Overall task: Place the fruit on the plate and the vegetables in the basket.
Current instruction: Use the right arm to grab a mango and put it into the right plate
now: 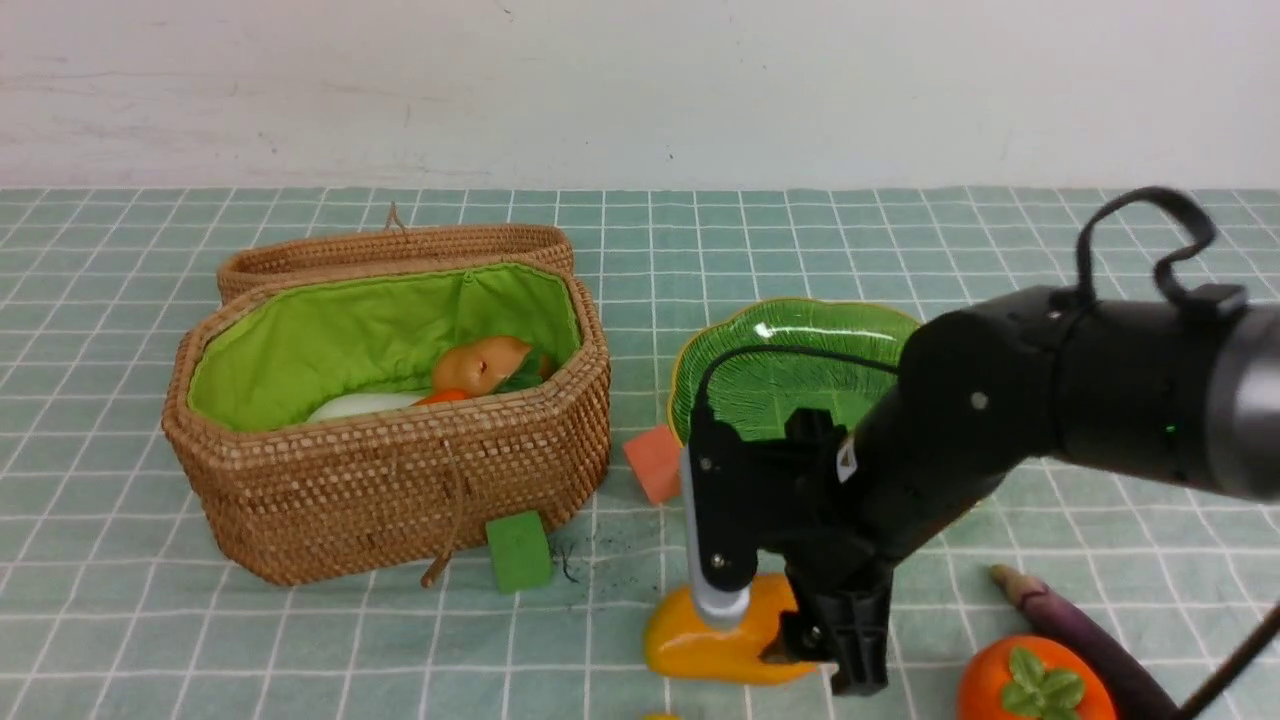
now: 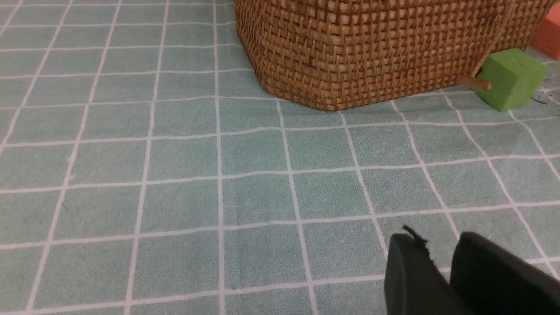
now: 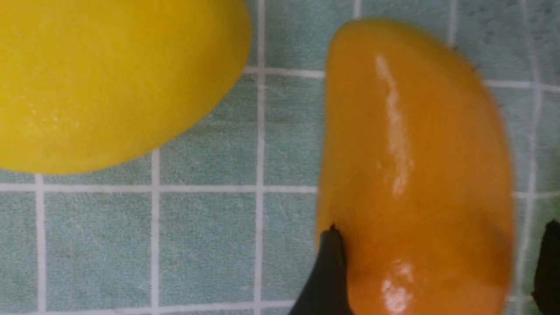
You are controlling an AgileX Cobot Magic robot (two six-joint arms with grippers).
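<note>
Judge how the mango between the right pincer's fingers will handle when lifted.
Probably slippery: the mango has a glossy skin with bright highlights. Its curved, tapering sides could let it squirt out of the right pincer. It looks like rigid moulded plastic, so likely stiff and light.

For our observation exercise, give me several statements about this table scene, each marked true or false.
1. The plate stands right of the basket. True.
2. The mango lies on the plate. False: it lies on the cloth, between the right gripper's open jaws.
3. The basket's lid is open. True.
4. The eggplant is in the basket. False: it lies on the cloth beside the persimmon.
5. A green cube sits by the basket's front. True.
</note>
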